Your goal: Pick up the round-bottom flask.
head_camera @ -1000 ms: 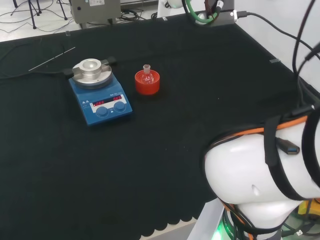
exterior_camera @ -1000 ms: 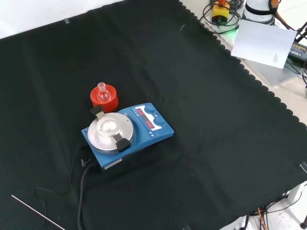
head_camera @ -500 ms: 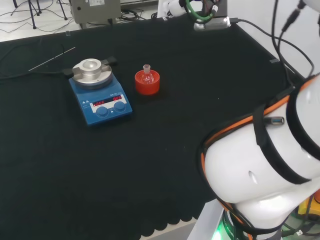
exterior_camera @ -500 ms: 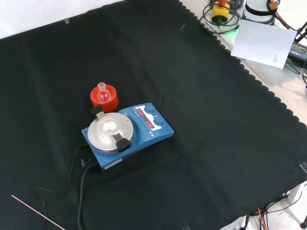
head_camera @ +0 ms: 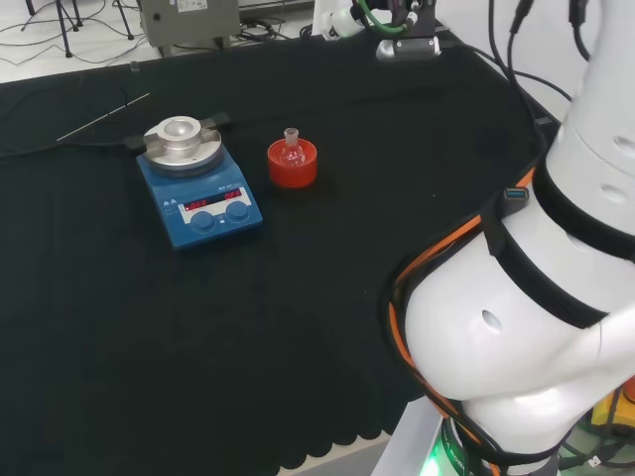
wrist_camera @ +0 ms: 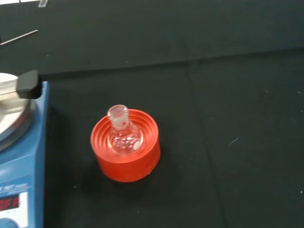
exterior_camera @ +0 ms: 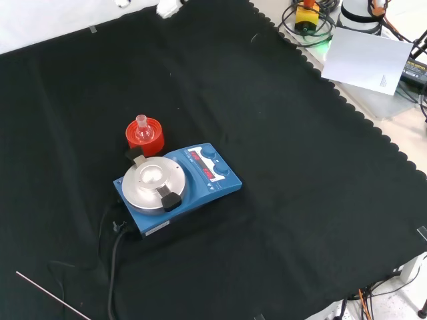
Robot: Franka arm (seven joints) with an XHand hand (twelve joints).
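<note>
Small clear round-bottom flask seated upright in red ribbed stand, beside blue hotplate stirrer, black cloth scallop-edged, hand's state could not be told.

Flask upright in red stand

White rounded arm links; black bands, orange and black cables.
</note>
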